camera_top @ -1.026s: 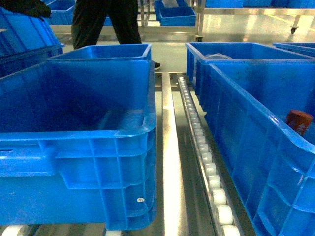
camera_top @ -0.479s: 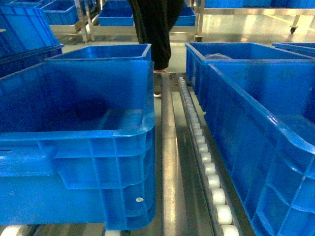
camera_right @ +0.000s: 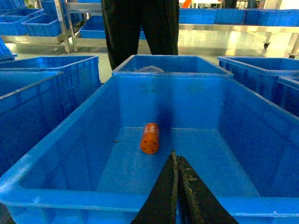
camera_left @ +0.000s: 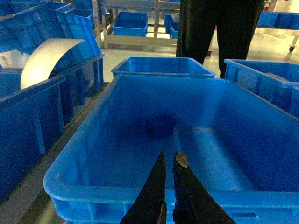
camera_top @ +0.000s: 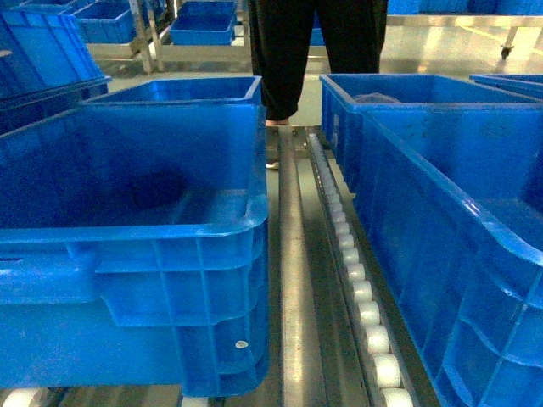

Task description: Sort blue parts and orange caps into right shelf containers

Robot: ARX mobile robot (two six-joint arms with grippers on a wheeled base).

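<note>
Two deep blue containers sit on the roller shelf (camera_top: 356, 280). In the left container (camera_left: 140, 191) a dark blue part (camera_left: 160, 126) lies on the floor, blurred. My left gripper (camera_left: 169, 156) hovers over that container's near rim, shut and holding nothing. An orange cap (camera_right: 150, 138) lies on its side on the floor of the right container (camera_right: 93, 196). Over that container's near rim my right gripper (camera_right: 176, 156) is shut and holds nothing. Neither gripper shows in the head view, where the left container (camera_top: 170, 229) and right container (camera_top: 441, 182) flank the steel rail (camera_top: 290, 297).
A person in black trousers (camera_top: 310, 42) stands just beyond the shelf's far end. Smaller blue crates (camera_top: 182, 89) (camera_top: 407, 85) sit behind the two containers. Tilted crates (camera_top: 42, 51) and a curved white sheet (camera_left: 46, 58) are at the left. Racks with more crates stand behind.
The person walked from left to right behind the shelf. An orange-brown cap that showed at the right container's rim a second ago is gone from the head view.
</note>
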